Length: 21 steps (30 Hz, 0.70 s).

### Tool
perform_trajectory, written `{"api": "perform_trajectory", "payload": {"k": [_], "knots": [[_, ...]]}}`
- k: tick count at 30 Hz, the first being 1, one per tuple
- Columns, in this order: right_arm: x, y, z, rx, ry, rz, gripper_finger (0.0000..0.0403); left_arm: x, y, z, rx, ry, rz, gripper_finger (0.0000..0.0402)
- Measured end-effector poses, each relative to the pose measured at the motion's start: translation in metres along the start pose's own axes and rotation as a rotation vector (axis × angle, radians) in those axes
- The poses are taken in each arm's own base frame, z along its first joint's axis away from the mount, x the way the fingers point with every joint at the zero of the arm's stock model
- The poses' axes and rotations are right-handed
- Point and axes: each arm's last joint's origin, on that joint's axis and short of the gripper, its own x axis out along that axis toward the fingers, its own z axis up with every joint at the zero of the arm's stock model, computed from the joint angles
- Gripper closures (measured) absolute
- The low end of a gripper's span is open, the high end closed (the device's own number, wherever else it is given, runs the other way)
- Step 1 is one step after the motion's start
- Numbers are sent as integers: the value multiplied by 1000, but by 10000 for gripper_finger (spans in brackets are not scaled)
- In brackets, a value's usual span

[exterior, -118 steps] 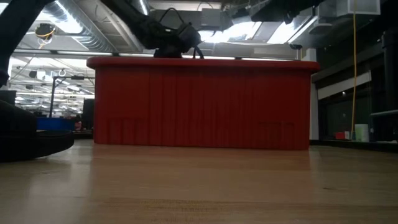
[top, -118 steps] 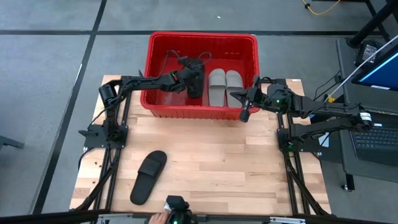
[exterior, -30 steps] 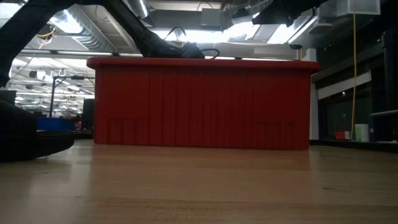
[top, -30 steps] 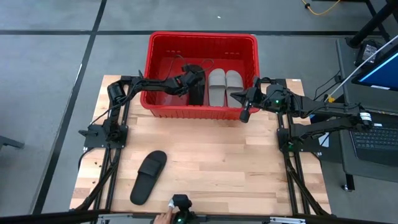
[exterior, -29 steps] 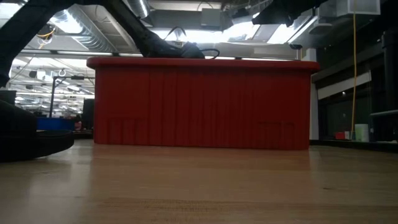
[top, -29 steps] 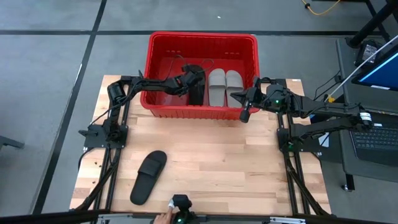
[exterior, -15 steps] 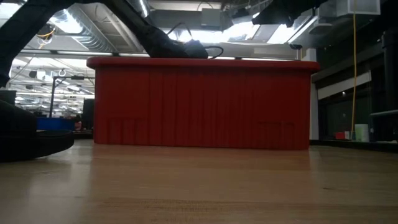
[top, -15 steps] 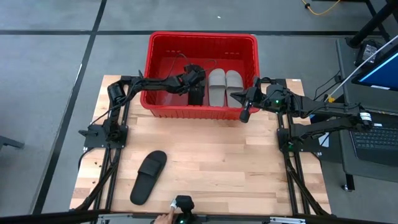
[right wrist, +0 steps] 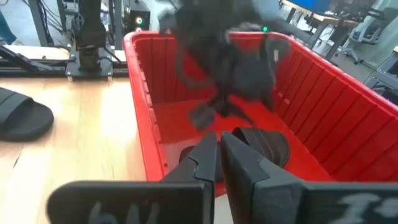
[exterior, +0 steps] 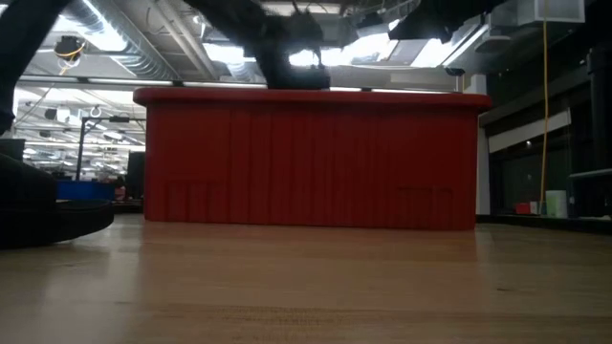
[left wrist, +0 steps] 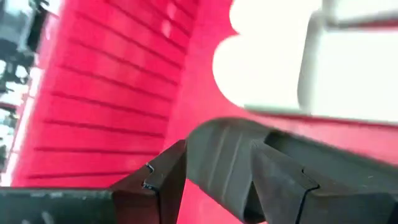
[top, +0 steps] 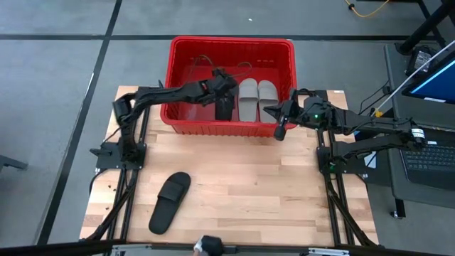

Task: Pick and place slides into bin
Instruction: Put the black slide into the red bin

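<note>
The red bin stands at the table's far edge. Two light grey slides lie side by side on its floor, and a black slide lies left of them by the near wall. My left gripper hangs open above that black slide, clear of it in the right wrist view. A second black slide lies flat on the table at the near left. My right gripper waits shut over the bin's near right corner.
The bin's thick rim and ribbed walls enclose the left gripper on all sides. Bare wooden table stretches between the bin and the near edge. A laptop sits beyond the table's right edge.
My left gripper has risen above the bin's rim, drifting a little toward the near edge. The black slide in the bin has moved toward the near wall. My right arm has kept still.
</note>
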Motion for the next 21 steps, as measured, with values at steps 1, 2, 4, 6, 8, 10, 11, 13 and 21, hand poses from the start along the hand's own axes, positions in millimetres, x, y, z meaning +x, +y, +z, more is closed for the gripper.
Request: {"api": "perform_trajectory", "payload": {"k": [1, 2, 4, 6, 8, 10, 11, 13, 21], "knots": [[0, 0, 0, -1, 3, 0, 377, -10, 3, 3, -5, -23, 4, 233], [0, 0, -1, -4, 12, 1, 377, -21, 6, 5, -11, -43, 6, 233], [0, 0, -2, -6, 20, 2, 377, -42, 13, 10, -33, -89, 10, 234], [0, 0, -2, -4, 19, 2, 377, -65, 20, 14, -67, -151, 9, 236], [0, 0, -2, -3, 17, 2, 377, -89, 26, 18, -122, -221, -8, 240], [0, 0, -2, -3, 16, 2, 377, -110, 30, 19, -175, -278, -35, 244], [0, 0, -1, -2, 14, 2, 377, -121, 32, 18, -200, -299, -53, 246], [0, 1, -1, -3, 12, 6, 377, -137, 33, 16, -235, -320, -82, 251], [5, 11, -25, -1, -77, 77, 377, -157, 1, -5, -309, -294, -192, 292]]}}
